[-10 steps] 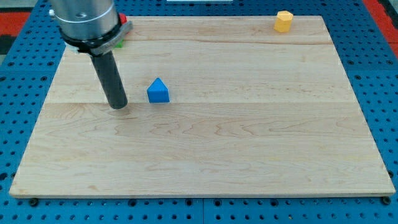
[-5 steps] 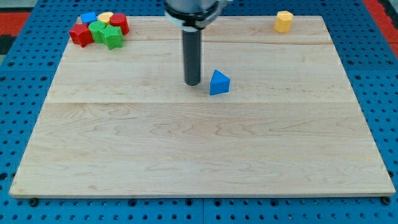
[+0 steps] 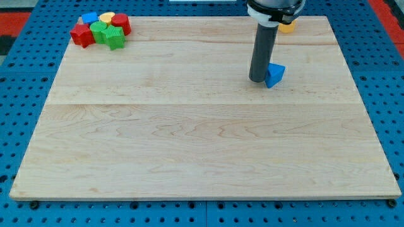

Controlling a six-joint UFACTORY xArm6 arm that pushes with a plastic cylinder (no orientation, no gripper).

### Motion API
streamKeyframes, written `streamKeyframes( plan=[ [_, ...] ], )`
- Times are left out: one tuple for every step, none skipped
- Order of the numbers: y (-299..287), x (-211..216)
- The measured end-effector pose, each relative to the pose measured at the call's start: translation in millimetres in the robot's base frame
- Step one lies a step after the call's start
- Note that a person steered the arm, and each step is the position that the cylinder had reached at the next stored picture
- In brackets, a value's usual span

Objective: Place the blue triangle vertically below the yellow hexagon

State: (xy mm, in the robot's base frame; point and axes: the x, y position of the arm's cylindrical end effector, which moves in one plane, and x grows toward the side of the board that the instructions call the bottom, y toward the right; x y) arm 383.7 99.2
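the arm's collar hides the upper part of the yellow hexagon (image 3: 289,27); its lower part shows below the collar, at the view's right of the rod. the arm itself runs off the view's top, so only the collar and rod show. the blue triangle (image 3: 275,74) has its left part tucked behind the rod, right by my tip (image 3: 257,80); whether they touch, i can't tell. in the corner cluster, the blue block (image 3: 89,17) and yellow block (image 3: 106,16) sit behind others, their shapes unclear. the board's (image 3: 189,157) top edge is partly covered by the arm.
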Motion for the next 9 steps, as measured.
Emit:
streamKeyframes(
  plan=[
    [4, 13],
    [33, 17],
    [61, 6],
    [69, -28],
    [69, -56],
    [69, -61],
    [69, -58],
    [76, -53],
    [102, -57]
  ],
)
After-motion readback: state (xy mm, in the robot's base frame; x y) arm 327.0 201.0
